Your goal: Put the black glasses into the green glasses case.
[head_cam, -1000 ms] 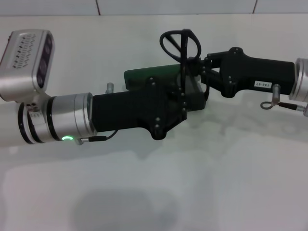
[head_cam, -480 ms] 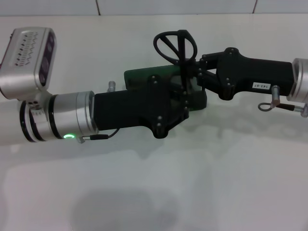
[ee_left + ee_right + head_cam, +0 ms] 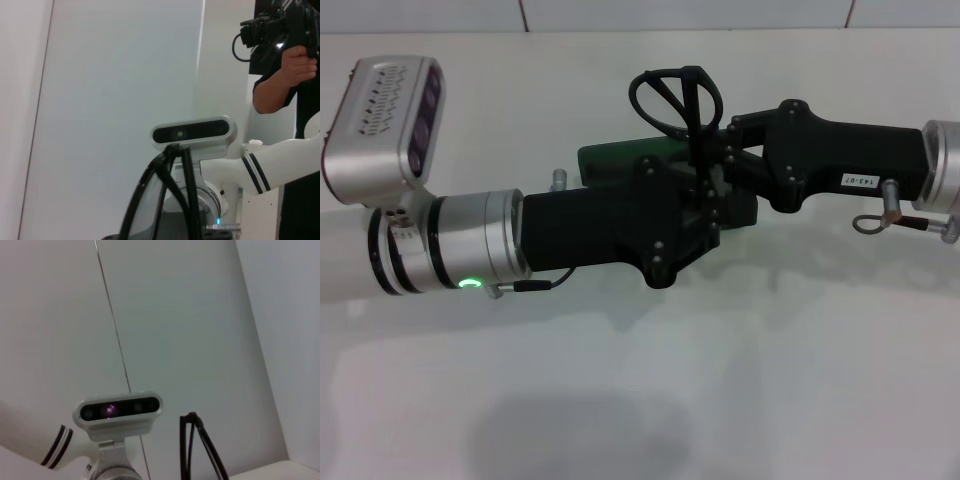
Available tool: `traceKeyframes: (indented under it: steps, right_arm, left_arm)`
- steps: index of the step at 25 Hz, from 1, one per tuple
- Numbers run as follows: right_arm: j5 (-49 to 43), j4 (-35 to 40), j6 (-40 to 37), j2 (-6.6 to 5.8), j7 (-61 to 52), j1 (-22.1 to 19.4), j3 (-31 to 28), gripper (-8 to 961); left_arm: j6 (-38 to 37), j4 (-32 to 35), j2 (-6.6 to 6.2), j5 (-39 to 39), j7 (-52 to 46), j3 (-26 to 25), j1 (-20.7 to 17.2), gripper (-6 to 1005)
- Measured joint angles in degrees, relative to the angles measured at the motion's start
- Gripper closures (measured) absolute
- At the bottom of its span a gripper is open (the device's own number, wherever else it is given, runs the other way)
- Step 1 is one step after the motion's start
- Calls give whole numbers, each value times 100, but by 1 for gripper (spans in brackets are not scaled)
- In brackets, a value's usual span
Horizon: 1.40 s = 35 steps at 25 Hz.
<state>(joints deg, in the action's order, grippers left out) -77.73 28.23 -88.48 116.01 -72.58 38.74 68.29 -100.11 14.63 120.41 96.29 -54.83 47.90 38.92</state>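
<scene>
Head view alone shows the green glasses case (image 3: 620,160) beneath the black glasses (image 3: 677,95).

The green glasses case (image 3: 620,158) lies on the surface (image 3: 740,380) near its far side, mostly hidden behind the two hands. The left hand (image 3: 705,215) reaches in from the left, in front of and over the case. The right hand (image 3: 718,165) comes in from the right, meeting it above the case. The black glasses (image 3: 678,98) stand upright between the hands, lenses rising behind them.
</scene>
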Motion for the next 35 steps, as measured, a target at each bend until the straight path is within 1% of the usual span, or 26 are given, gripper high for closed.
traceKeyframes:
  steps: [10, 22, 35]
  right_arm:
    - [43, -2, -116, -1, -22, -11, -42, 866]
    - [295, -2, -118, -45, -40, -83, -80, 866]
    - [374, -2, -355, -12, -132, -64, -38, 866]
  left_arm:
    - [0, -4, -2, -6, 1, 0, 1, 960]
    - [0, -5, -18, -6, 32, 0, -50, 958]
    - [162, -14, -9, -5, 43, 0, -60, 956]
